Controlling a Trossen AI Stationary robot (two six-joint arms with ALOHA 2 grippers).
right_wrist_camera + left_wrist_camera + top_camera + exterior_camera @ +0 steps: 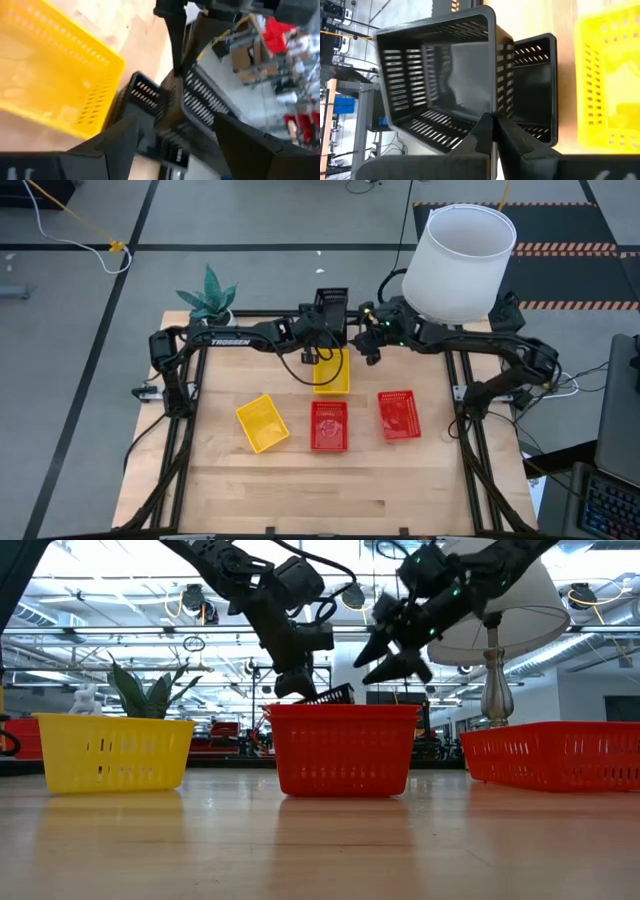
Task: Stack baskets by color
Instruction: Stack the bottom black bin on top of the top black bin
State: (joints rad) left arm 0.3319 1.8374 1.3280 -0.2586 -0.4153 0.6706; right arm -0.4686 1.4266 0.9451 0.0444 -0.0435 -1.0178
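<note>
My left pincer (494,131) is clamped shut on the rim of a black rectangular plastic mesh basket (440,80), holding it tilted above the wooden surface (330,490) at its far edge. A second black mesh basket (535,85) sits just behind the first, touching or partly nested with it; I cannot tell which. My right pincer (175,135) stands spread wide, its two dark fingers (112,142) on either side of the black baskets and gripping nothing, with the left pincer's fingers visible beyond it pinching the basket wall.

From above, both pincers meet at the back centre of the surface, the left pincer (322,352) just beside the right pincer (372,348). Directly next to them lies a yellow rectangular plastic mesh basket (333,374), nearest the black pair. Farther forward sit three more baskets in a loose row: a second yellow mesh basket (262,423) turned at an angle on the left, a red mesh basket (329,425) in the middle, and another red mesh basket (399,415) on the right, each apart from its neighbour.

A white lampshade (458,262) stands at the back right corner, a small potted plant (208,298) at the back left.
</note>
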